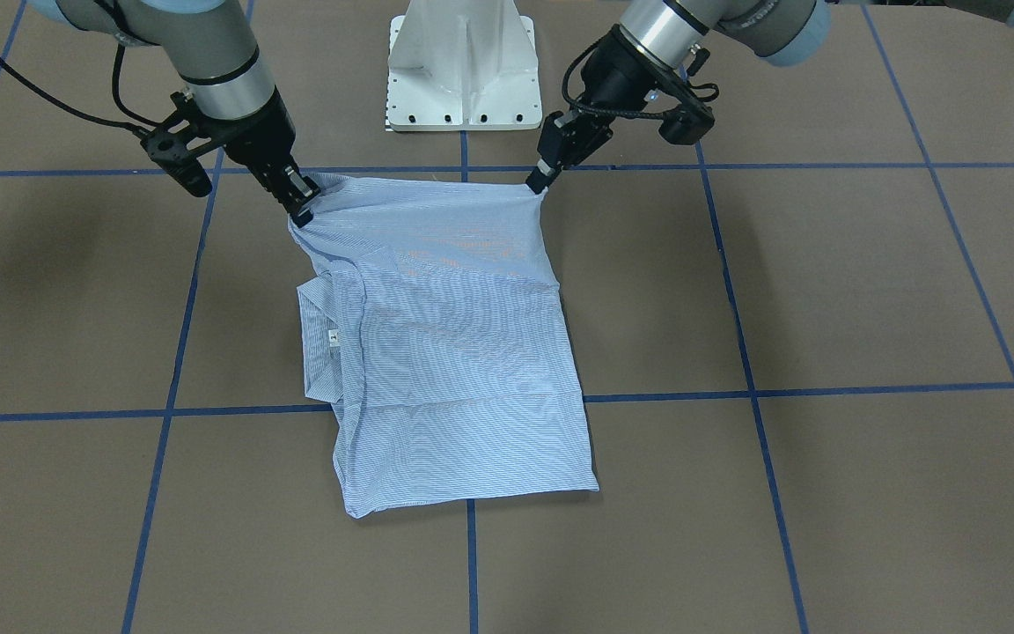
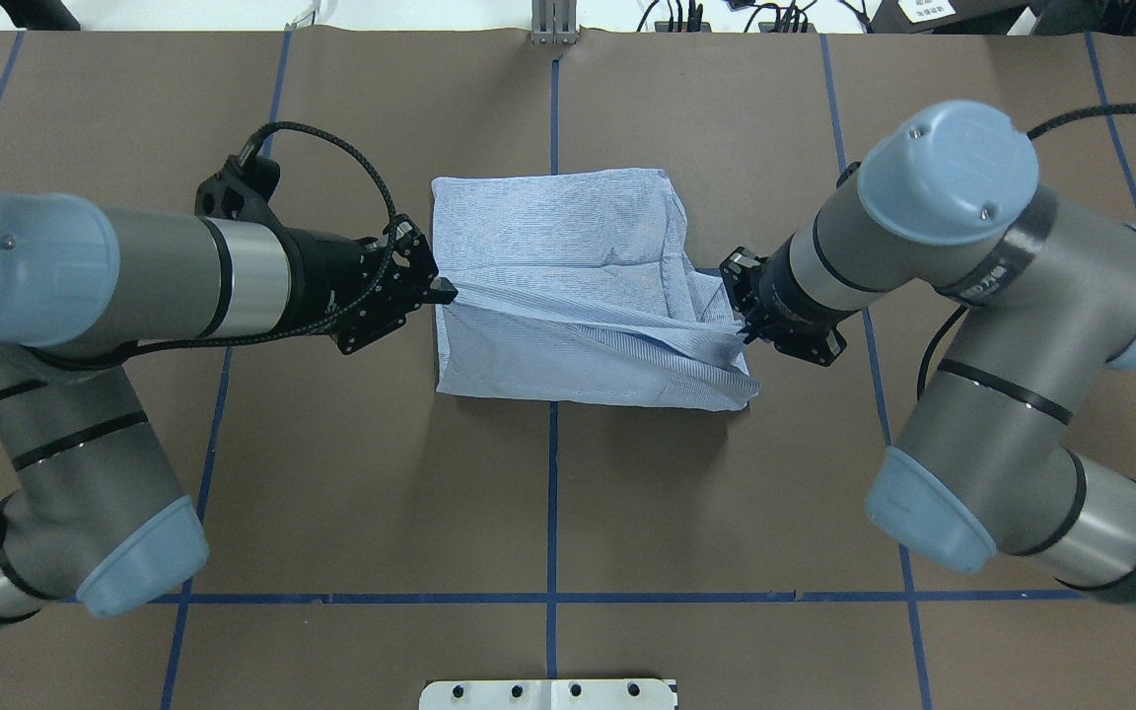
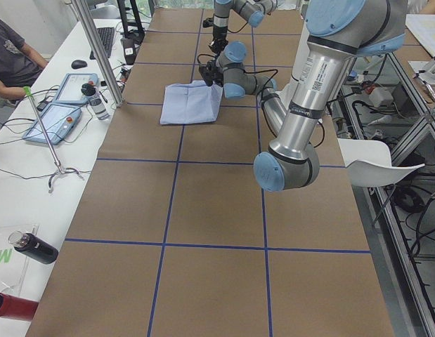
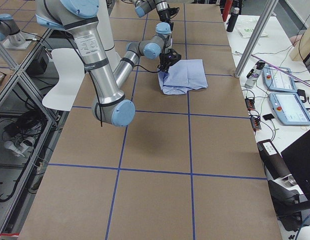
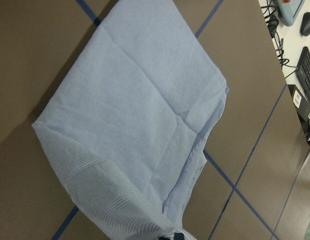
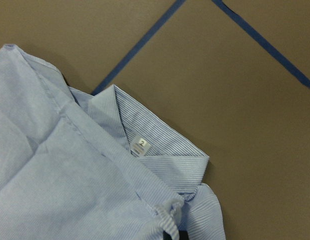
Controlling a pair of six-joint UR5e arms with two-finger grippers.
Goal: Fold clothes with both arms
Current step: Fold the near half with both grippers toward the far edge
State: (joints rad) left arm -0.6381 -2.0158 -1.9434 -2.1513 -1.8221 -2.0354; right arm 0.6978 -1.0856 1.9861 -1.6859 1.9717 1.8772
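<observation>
The light blue and white striped shirt (image 1: 463, 352) lies partly folded on the brown table, also in the overhead view (image 2: 568, 256). Its collar with the small white neck label (image 6: 139, 146) shows on the robot's right side. My left gripper (image 2: 448, 290) (image 1: 539, 182) is shut on the shirt's corner on the robot's side. My right gripper (image 2: 747, 331) (image 1: 302, 211) is shut on the other corner next to the collar. The edge between them is stretched taut and raised well off the table. The buttons and the pocket are hidden.
The white pedestal base (image 1: 463, 70) stands just behind the shirt on the robot's side. Blue tape lines (image 2: 552, 493) grid the table. An operators' desk with tablets (image 3: 59, 116) and a bottle (image 3: 96, 102) runs along the far edge, with a metal pole (image 4: 255, 37).
</observation>
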